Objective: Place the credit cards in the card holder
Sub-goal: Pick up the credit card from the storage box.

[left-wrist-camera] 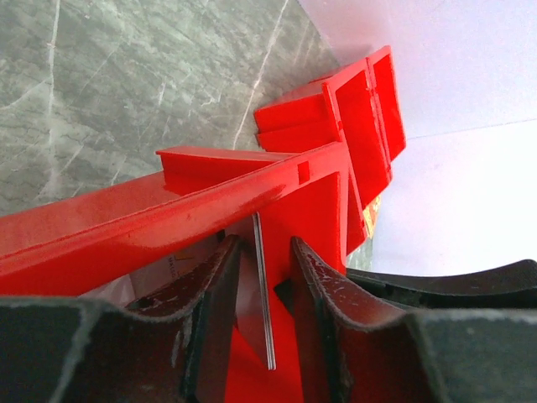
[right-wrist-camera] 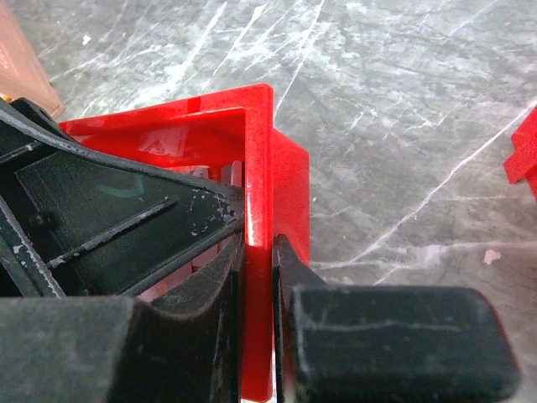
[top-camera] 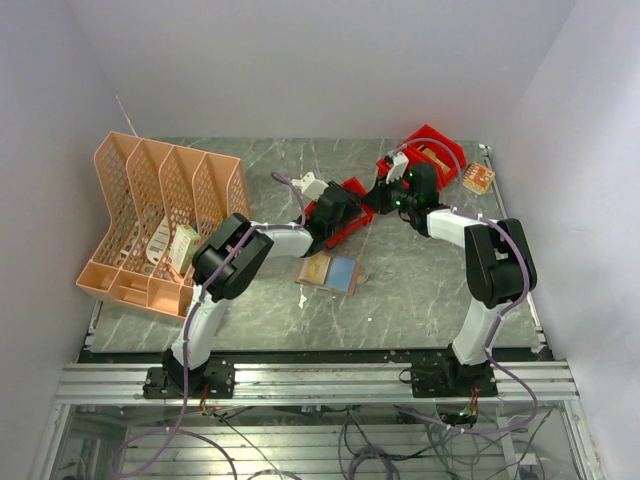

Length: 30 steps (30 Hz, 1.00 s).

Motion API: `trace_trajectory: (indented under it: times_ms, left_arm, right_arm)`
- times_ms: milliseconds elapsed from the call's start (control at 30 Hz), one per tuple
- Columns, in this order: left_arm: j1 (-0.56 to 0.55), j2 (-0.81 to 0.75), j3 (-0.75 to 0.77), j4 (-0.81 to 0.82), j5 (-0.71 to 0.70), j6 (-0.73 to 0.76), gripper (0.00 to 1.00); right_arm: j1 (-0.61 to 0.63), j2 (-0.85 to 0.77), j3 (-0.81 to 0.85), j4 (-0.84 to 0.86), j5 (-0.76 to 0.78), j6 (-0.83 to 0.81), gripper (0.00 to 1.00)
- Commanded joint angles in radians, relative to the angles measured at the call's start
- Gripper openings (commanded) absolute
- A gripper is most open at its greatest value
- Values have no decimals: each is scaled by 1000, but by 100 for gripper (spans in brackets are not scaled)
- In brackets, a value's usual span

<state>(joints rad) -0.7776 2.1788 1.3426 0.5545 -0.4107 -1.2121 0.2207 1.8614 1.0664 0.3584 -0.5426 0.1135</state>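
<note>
The left tool (left-wrist-camera: 264, 252) stands spread, its fingers (left-wrist-camera: 218, 294) on either side of a thin card (left-wrist-camera: 265, 294) seen edge-on as a grey line, with a gap visible on each side of it. The card stands upright inside a red bin (left-wrist-camera: 168, 218). The right tool (right-wrist-camera: 258, 252) is pressed on that bin's wall at a corner. Nearer the arm bases than the left tool, the tan card holder (top-camera: 318, 270) lies open on the bench (top-camera: 430, 290), with a light blue card (top-camera: 343, 273) on its right half. The upright card's face and colour cannot be made out, and the fingers block most of the bin's inside.
</note>
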Motion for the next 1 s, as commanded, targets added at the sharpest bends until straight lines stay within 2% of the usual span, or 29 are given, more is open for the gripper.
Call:
trace_trajectory:
  times_ms: [0,67,200,367,667,800,967]
  left_arm:
    - [-1,33,92,-86,27,-13,43]
    - [1,36,108,-163,21,-25,45]
    - [6,41,117,-208,25,-34,48]
    - [19,64,154,-245,42,-36,46]
    - [21,46,115,-245,20,-79,38]
    - [24,49,126,-277,16,-86,26]
    - [23,43,129,-344,3,-106,25]
  right_arm:
    - [8,-11,32,40,-62,22,0]
    - [6,-11,32,40,-64,23,0]
    - [7,-6,35,39,-71,26,0]
    - [7,-8,35,40,-72,29,0]
    - [7,-4,33,39,-79,29,0]
    - [7,-5,32,37,-76,26,0]
    - [7,-2,34,37,-76,28,0]
